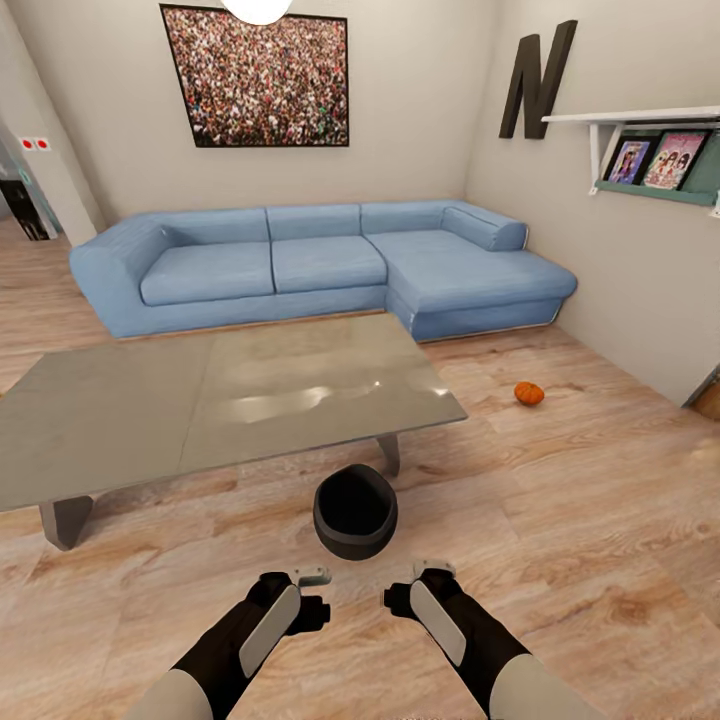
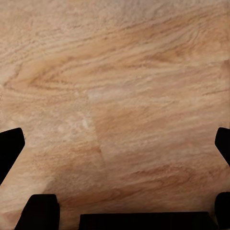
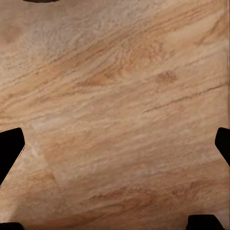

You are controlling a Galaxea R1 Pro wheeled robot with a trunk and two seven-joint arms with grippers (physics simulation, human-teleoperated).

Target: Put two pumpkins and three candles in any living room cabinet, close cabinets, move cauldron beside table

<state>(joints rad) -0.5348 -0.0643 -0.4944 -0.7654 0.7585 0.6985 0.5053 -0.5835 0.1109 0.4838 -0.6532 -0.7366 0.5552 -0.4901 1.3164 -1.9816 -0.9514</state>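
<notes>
Nearest the robot, the left black two-fingered tool [image 1: 312, 590] and the right black two-fingered tool [image 1: 420, 585] hang low over the pale wood-plank floor [image 1: 600, 520], side by side and apart from each other. In the left wrist view the left tool [image 2: 117, 143] has its dark fingertips [image 2: 9, 143] spread wide with nothing but floor planks [image 2: 120, 86] between them; the right wrist view gives the same for the right tool [image 3: 117, 143], fingertips [image 3: 9, 146] wide apart over bare planks [image 3: 120, 96], gripping nothing. Just ahead of both tools, centred between them, sits the round black open-topped cauldron [image 1: 355, 512] on the floor, close to the fingertips but not touching either. The cauldron stands right at the near edge of the low grey glossy rectangular surface [image 1: 200, 400], beside one of its grey legs [image 1: 389, 453]. Farther out and off to the right of the right tool, well apart from it, a small ribbed bright-orange pumpkin [image 1: 529, 393] lies on the floor past the corner of the surface. Beyond that stands the long light-blue L-shaped sofa [image 1: 320, 265] against the beige wall, with a dark-framed crowd picture [image 1: 258, 77] above it.
</notes>
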